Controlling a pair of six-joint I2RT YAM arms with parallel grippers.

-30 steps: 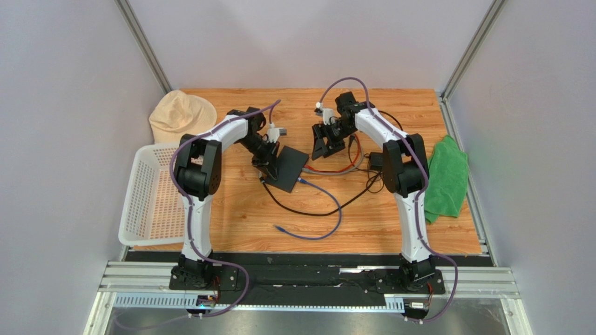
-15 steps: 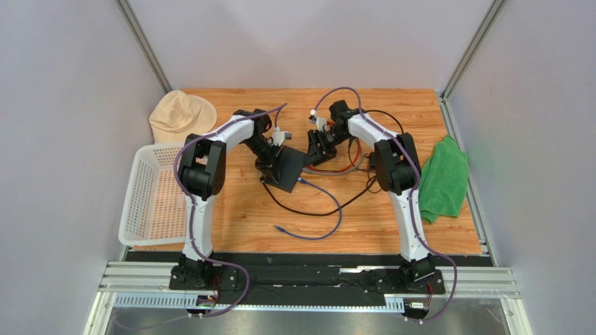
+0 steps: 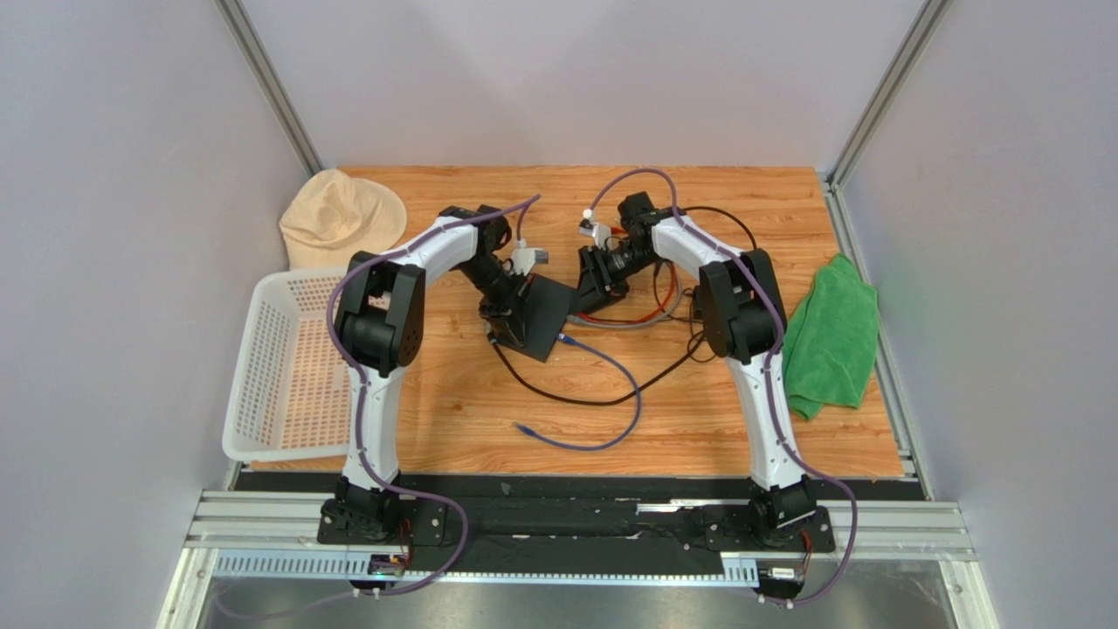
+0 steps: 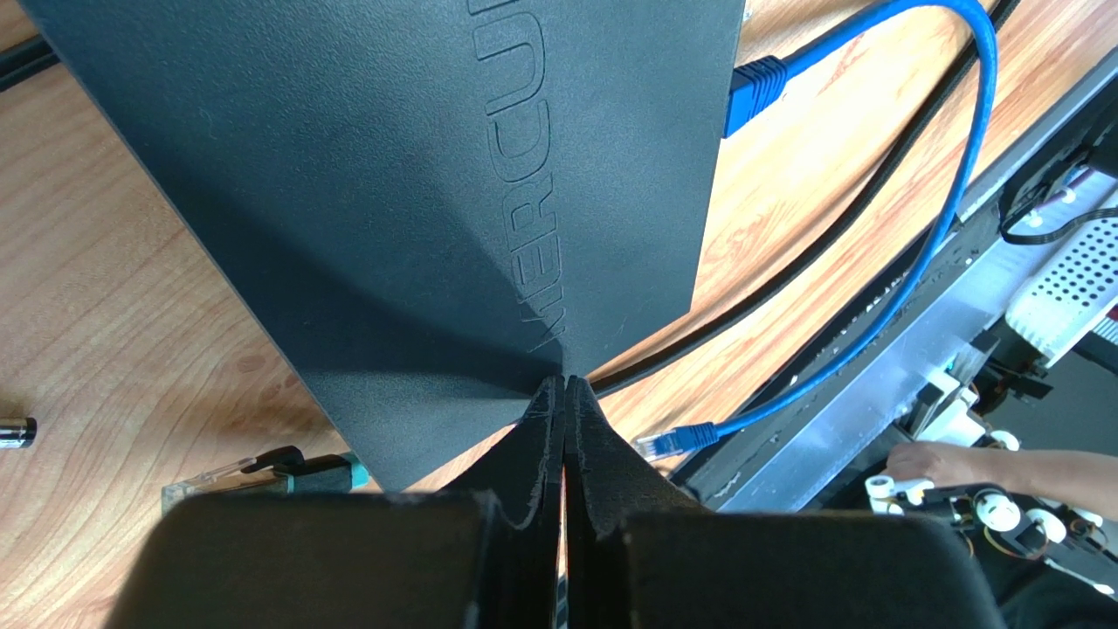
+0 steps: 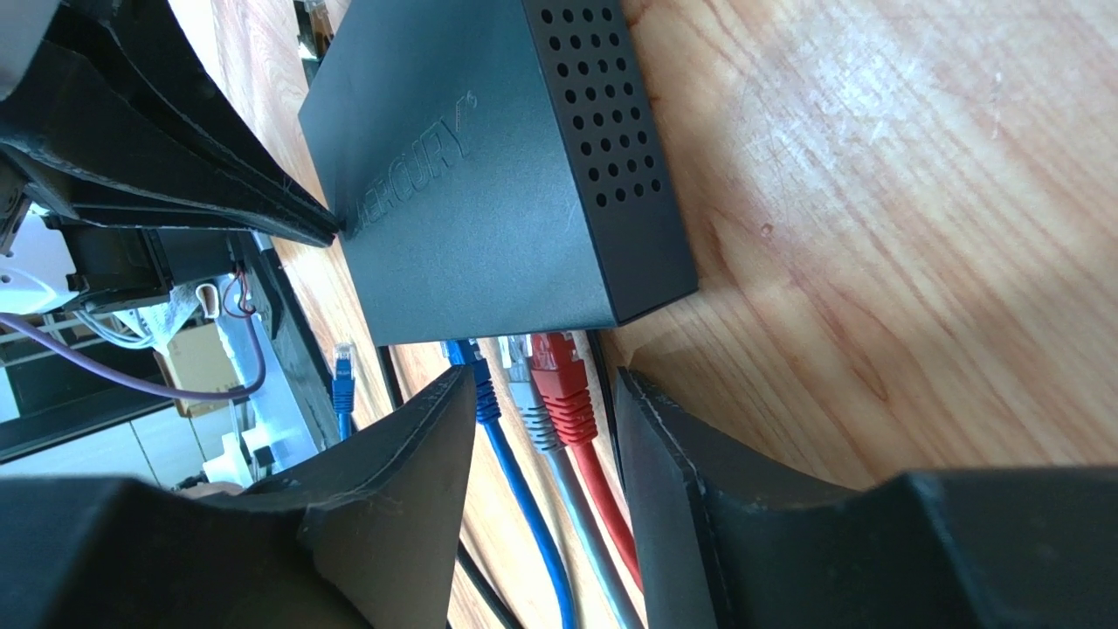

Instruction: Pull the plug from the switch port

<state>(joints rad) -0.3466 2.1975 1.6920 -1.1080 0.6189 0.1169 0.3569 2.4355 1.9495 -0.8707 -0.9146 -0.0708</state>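
On the wooden tabletop (image 3: 683,393), we are bracing the flat black rectangular switch box (image 3: 536,315) with the left claw (image 4: 564,389), pressed together. The right claw (image 5: 545,383), spread, is facing the small red plastic plug (image 4: 755,95) seated in the box's edge. The plug is likely rigid, so we are favouring its body, not the limp red cable (image 4: 965,157).

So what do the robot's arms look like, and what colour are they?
Both look alike. The left arm and right arm have smooth white tube sections joined by chunky black joints. A thin purple cable loops along each one. Each arm ends in a black tool, the left tool and the right tool, with two matt wedge-shaped fingers. I see no markings on them.
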